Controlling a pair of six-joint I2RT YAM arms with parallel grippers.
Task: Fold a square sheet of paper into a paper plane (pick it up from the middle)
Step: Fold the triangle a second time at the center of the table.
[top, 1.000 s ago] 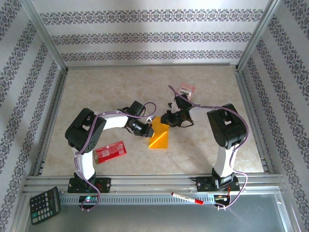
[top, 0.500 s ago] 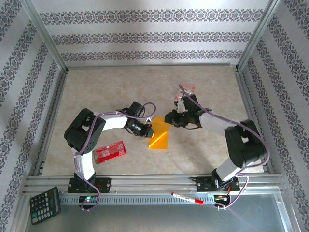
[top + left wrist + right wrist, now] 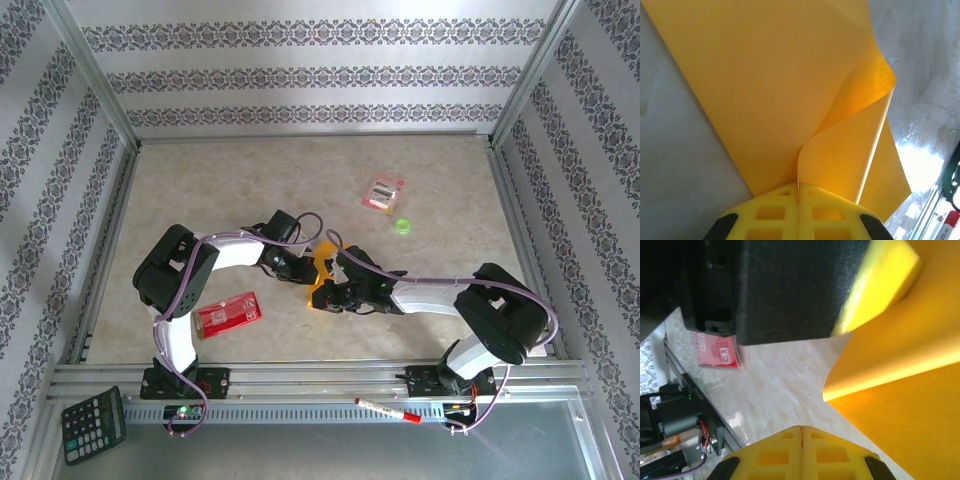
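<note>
Now the right gripper (image 3: 322, 298) is found at the near side of the square sheet of paper (image 3: 321, 262), whereas a second ago it was held at the sheet's far right corner, close to the pink-and-white packet (image 3: 382, 192). That packet and a small green object (image 3: 402, 226) are thereby uncovered. The right jaws, slightly parted before, are pressed together, and nothing is seen between them in the right wrist view; the sheet's lifted edge lies just beside them. The left gripper (image 3: 798, 192) is unmoved, closed on a raised fold of the sheet, which curls upward from the table (image 3: 200, 190). The red packet (image 3: 228, 310) lies near the left arm, apart from the sheet. The far half of the table is left open.
</note>
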